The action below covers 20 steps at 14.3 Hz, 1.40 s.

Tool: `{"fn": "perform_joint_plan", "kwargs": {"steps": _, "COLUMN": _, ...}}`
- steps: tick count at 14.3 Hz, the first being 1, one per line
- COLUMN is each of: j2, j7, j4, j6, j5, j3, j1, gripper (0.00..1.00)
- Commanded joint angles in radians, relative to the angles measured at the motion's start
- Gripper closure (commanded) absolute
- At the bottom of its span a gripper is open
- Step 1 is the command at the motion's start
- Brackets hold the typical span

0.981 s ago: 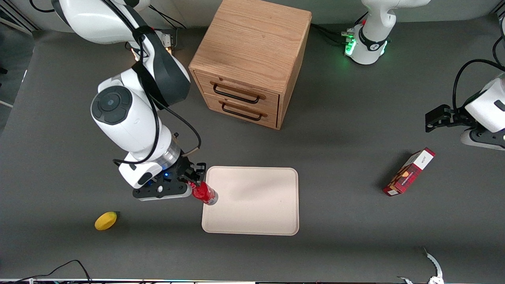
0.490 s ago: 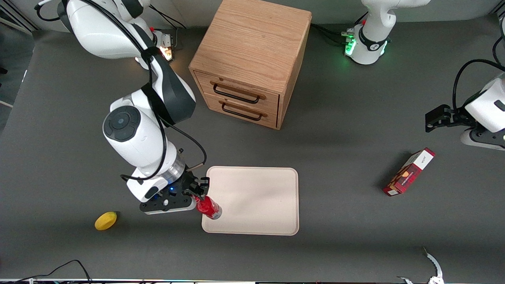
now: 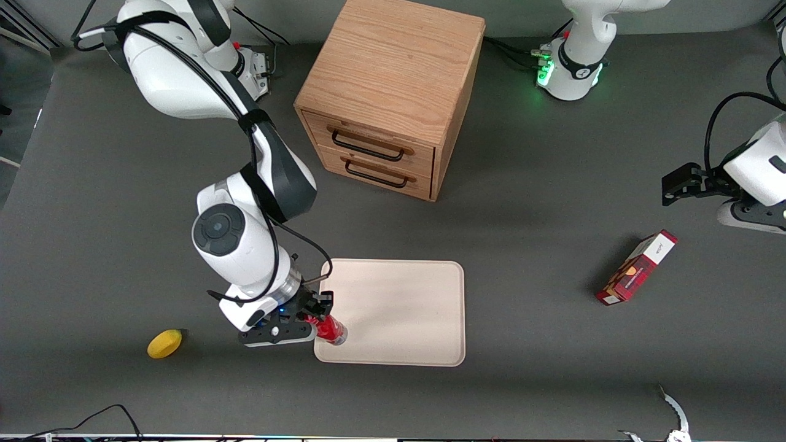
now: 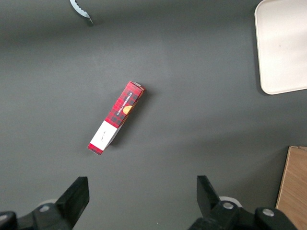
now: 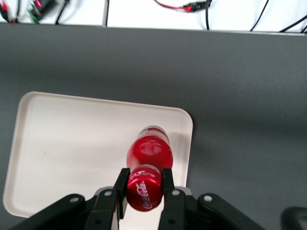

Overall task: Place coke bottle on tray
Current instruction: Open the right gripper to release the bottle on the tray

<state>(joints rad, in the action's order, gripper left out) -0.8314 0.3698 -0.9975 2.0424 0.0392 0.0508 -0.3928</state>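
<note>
While the tool (image 5: 144, 189) pinches the coke bottle (image 5: 147, 165), it hangs over the tray (image 5: 72, 143) corner rim

The gripper (image 3: 317, 320) holds the bottle (image 3: 331, 330) over the tray (image 3: 399, 307) corner nearest the lemon (image 3: 164, 343). The cabinet (image 3: 387, 92) stands farther from the camera; the carton (image 3: 635, 267) lies toward the parked arm's end.

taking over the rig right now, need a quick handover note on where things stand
Gripper: shut on the coke bottle at its cap, over the corner of the tray nearest the front camera, toward the working arm's end.
Done: bottle picked up and carried over the tray.
Cannot tell: whether its base touches the tray.
Left: lower if needed, open the jaws, pull the arm away.
</note>
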Motion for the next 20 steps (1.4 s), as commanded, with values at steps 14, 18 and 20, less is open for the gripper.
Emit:
{"fn": "perform_joint_plan", "kwargs": {"steps": 14, "j2": -0.051, "j7": -0.042, "j4": -0.023, "j6": 0.067, "j5": 0.033, "j3": 0.003, "j1": 0.015, "gripper": 0.42}}
{"fn": "perform_joint_plan", "kwargs": {"steps": 18, "j2": -0.049, "j7": -0.026, "j4": -0.021, "j6": 0.065, "j5": 0.031, "j3": 0.003, "j1": 0.014, "gripper": 0.00}}
{"fn": "perform_joint_plan", "kwargs": {"steps": 20, "j2": -0.031, "j7": -0.023, "j4": -0.021, "j6": 0.059, "j5": 0.027, "j3": 0.003, "j1": 0.011, "gripper": 0.00}}
